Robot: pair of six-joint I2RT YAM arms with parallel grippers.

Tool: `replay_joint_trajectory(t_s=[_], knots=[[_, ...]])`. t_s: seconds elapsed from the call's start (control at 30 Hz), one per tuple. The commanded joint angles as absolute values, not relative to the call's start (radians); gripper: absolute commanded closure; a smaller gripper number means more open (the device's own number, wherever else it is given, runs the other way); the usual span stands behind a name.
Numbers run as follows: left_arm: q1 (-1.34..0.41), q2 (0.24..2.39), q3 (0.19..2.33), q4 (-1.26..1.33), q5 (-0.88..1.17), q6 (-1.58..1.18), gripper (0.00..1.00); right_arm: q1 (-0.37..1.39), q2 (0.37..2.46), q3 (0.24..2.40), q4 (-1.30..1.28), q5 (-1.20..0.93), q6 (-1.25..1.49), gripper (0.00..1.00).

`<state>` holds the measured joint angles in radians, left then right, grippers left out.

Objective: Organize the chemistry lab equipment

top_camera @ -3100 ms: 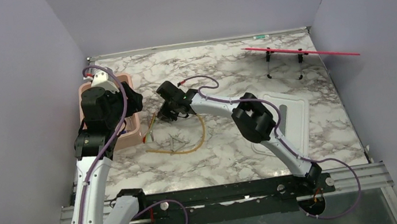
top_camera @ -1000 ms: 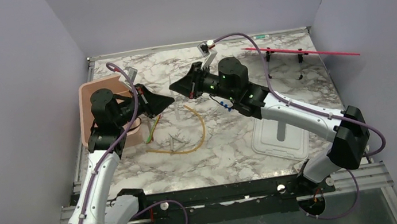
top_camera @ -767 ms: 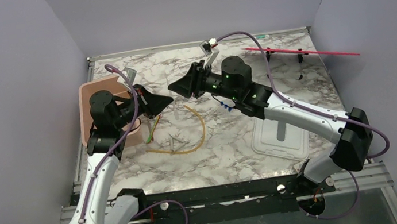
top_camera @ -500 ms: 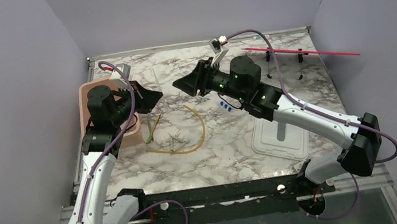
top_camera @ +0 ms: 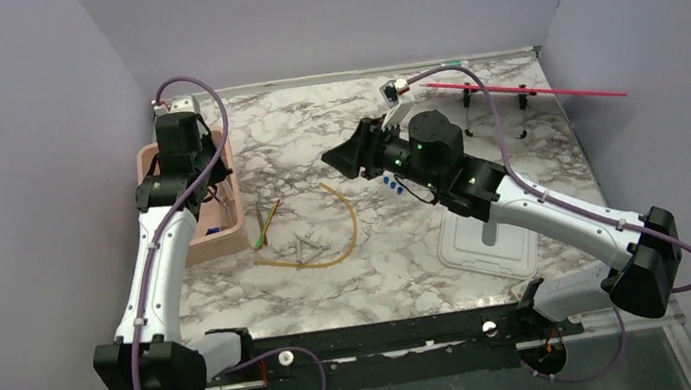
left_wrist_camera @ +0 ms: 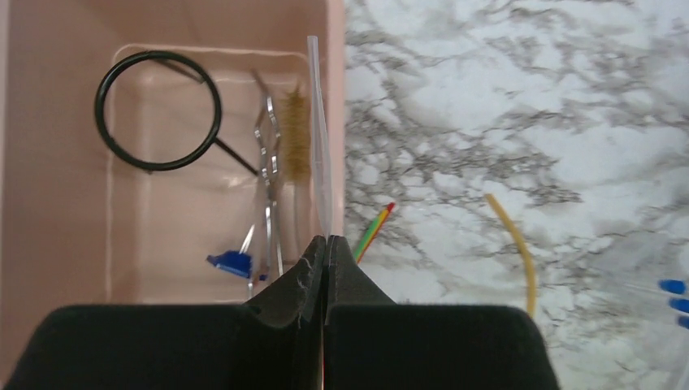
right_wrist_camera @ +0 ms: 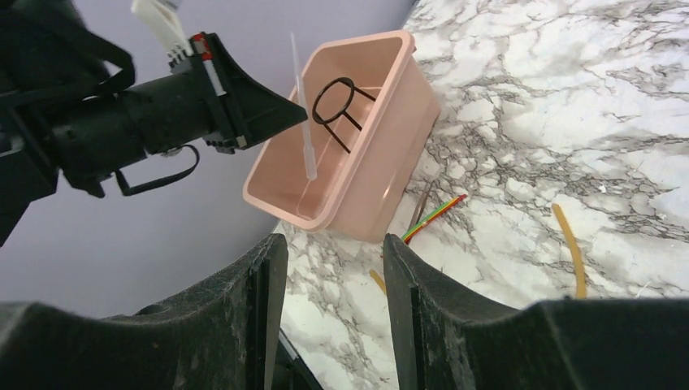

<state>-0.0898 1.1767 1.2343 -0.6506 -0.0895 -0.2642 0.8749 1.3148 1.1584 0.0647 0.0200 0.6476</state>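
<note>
Tub contents first: the pink tub (right_wrist_camera: 380, 183) sits at the left edge of the marble table (top_camera: 384, 286). On its floor lie a black wire ring (left_wrist_camera: 157, 110) with its stem, a pair of metal tongs (left_wrist_camera: 267, 191) and a small bristle brush (left_wrist_camera: 295, 146) just beside the tongs. A blue-ended piece (left_wrist_camera: 231, 262) lies near the tongs' near end.

The left gripper (left_wrist_camera: 326, 241) is over the tub with its jaws pressed together on a clear pipette (left_wrist_camera: 318, 138). In the left wrist view the pipette lines up with the tub's inner right wall. In the right wrist view it stands nearly upright, with its lower end in front of the tub's opening. Whether it touches the floor cannot be told.

The right gripper (right_wrist_camera: 333, 244) hovers over the middle of the table, pointing towards the tub. Its jaws are partly open with nothing between them.

Out on the marble, an amber tubing loop (top_camera: 340, 241) lies right of the tub with a small metal piece (top_camera: 304, 249) inside its curve. Some coloured sticks (top_camera: 265, 223) lie between the loop and the tub. Blue-capped tubes (top_camera: 391, 185) lie just below the right gripper. A white lid (top_camera: 476, 260) rests flat further right, partly under the right arm. A pink rod (top_camera: 529, 90) on thin black legs stands at the back right corner.
</note>
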Motion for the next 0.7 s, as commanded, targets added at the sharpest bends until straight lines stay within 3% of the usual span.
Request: replay_joint_trajectory(t_s=[0.0, 0.2, 0.47, 0.67], knots=[[-0.027, 1.256, 1.238, -0.728, -0.170, -0.190, 1.00, 0.873, 1.284, 1.144, 0.048, 0.058, 0.625, 0.48], [-0.009, 1.402, 1.238, -0.718, -0.202, -0.170, 1.00, 0.873, 1.287, 1.130, 0.038, 0.048, 0.631, 0.49], [0.037, 1.541, 1.200, -0.677, -0.088, -0.164, 1.00, 0.872, 1.288, 1.109, 0.038, 0.045, 0.637, 0.48], [0.043, 1.536, 1.199, -0.664, -0.051, -0.176, 0.86, 0.871, 1.308, 1.114, 0.037, 0.046, 0.629, 0.48]])
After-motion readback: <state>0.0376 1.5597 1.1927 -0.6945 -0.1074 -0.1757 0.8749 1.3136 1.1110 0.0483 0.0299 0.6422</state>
